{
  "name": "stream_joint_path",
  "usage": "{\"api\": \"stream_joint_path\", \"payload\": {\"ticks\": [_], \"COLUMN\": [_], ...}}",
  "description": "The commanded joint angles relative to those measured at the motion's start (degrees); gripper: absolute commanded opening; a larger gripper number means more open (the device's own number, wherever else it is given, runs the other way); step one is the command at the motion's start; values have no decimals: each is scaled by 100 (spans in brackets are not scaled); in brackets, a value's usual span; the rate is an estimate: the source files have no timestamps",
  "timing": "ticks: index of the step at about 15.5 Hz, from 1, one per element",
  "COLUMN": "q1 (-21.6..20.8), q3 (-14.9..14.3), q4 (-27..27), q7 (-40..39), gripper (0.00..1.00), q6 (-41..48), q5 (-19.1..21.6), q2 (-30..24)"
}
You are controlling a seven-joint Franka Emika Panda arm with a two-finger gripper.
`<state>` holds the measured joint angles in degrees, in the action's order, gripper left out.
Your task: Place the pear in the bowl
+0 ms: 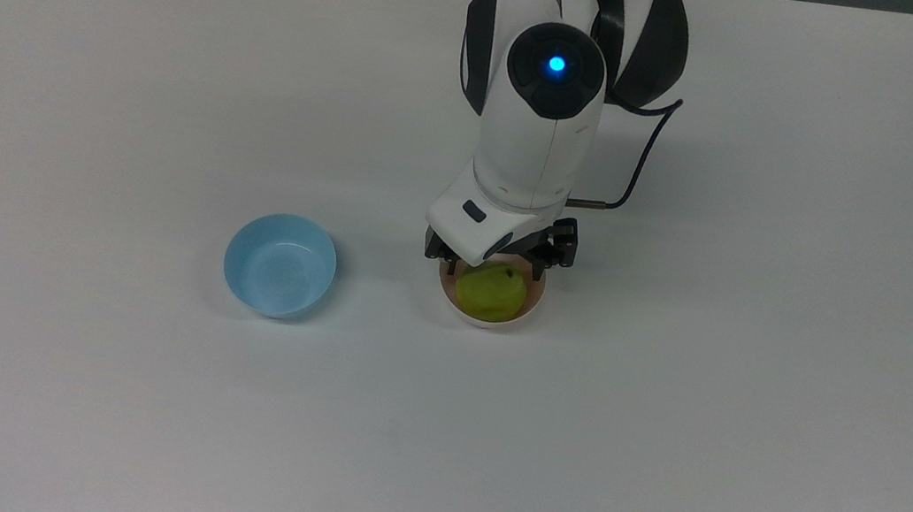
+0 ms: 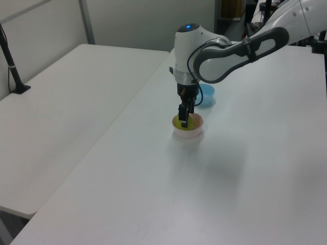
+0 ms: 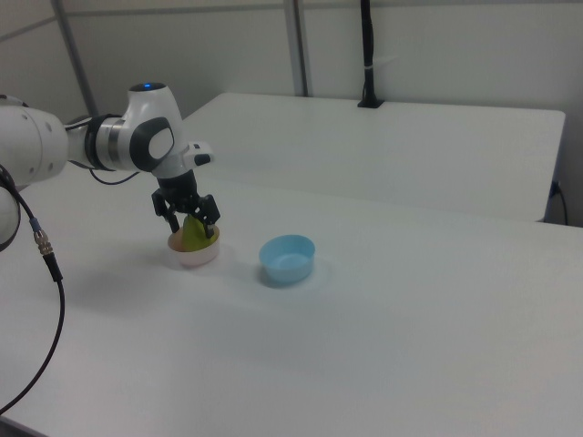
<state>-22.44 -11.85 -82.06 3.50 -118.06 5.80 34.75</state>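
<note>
End effector (image 3: 189, 218) spread open — pear (image 1: 491, 290) just beneath, resting in bowl (image 1: 530, 310)

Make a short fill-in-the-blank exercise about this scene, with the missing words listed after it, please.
1. The pear lies inside the ____ bowl.
2. The light blue bowl holds ____.
3. In the right view, the light blue bowl stands to the ____ of the bowl with the pear.
4. The gripper, fingers spread, is directly ____ the pear.

Missing words: pink; nothing; right; above
</note>
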Motion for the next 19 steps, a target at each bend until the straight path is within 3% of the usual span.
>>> {"api": "stream_joint_path", "payload": {"ticks": [1, 3, 6, 12, 19], "q1": [-68, 63, 441, 1619, 1778], "q3": [-133, -142, -98, 297, 306], "q4": [-222, -512, -759, -1180, -1497], "q7": [64, 55, 46, -24, -24], "gripper": [100, 100, 100, 100, 100], "q6": [107, 378, 1229, 2190, 2156], "q5": [-97, -114, -465, -791, -800], "q2": [-651, -1178, -1882, -2964, -3387]}}
